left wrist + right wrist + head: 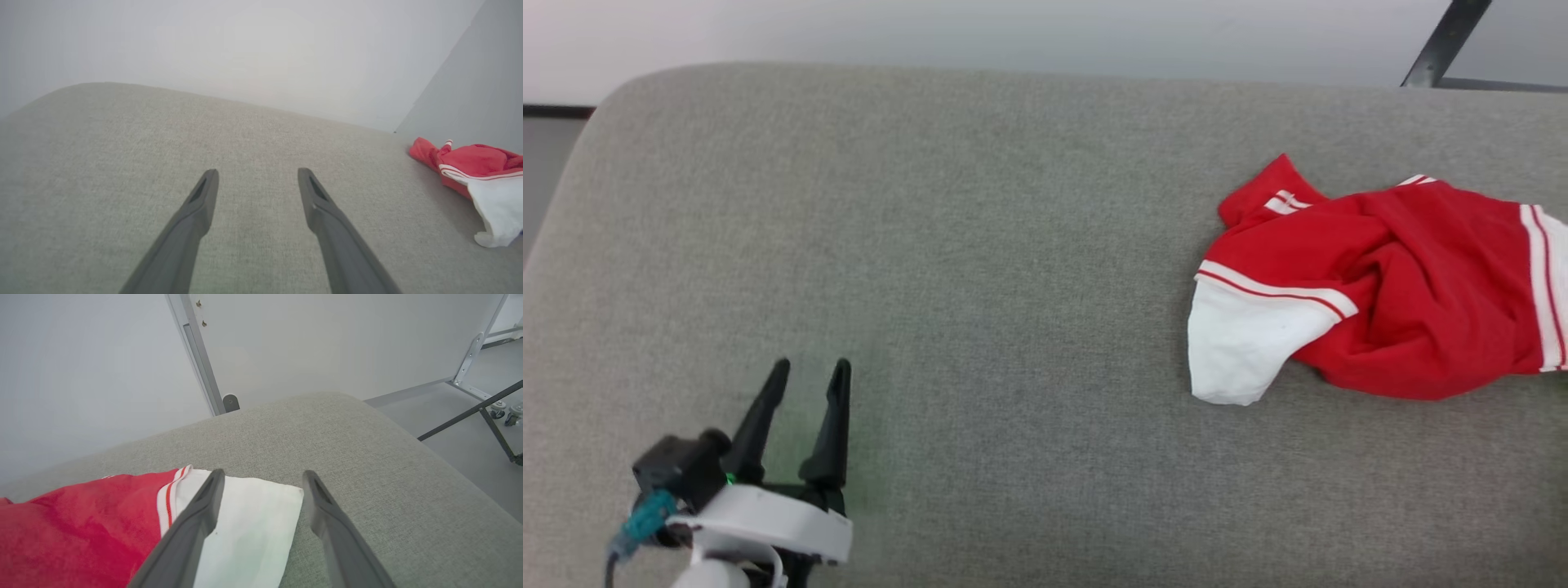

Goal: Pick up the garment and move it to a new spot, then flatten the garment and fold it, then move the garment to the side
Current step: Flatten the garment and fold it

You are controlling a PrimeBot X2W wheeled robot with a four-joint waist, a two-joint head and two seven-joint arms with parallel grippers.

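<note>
Garment [1413, 278] is lying bunched at the head view's right; left gripper [813, 367], lower left, and right gripper [263, 475], over the white sleeve [253, 526], are holding jaws apart, empty; flattening seems next, needing its edges gripped.

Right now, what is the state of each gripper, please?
Left gripper: open, holding nothing.
Right gripper: open, garment not gripped.

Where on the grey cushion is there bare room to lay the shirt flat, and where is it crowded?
Bare: the middle of the cushion, from the open left hand to the garment, back to the far edge. Crowded: the right end, where the crumpled garment lies, the open right hand over one white sleeve.
</note>
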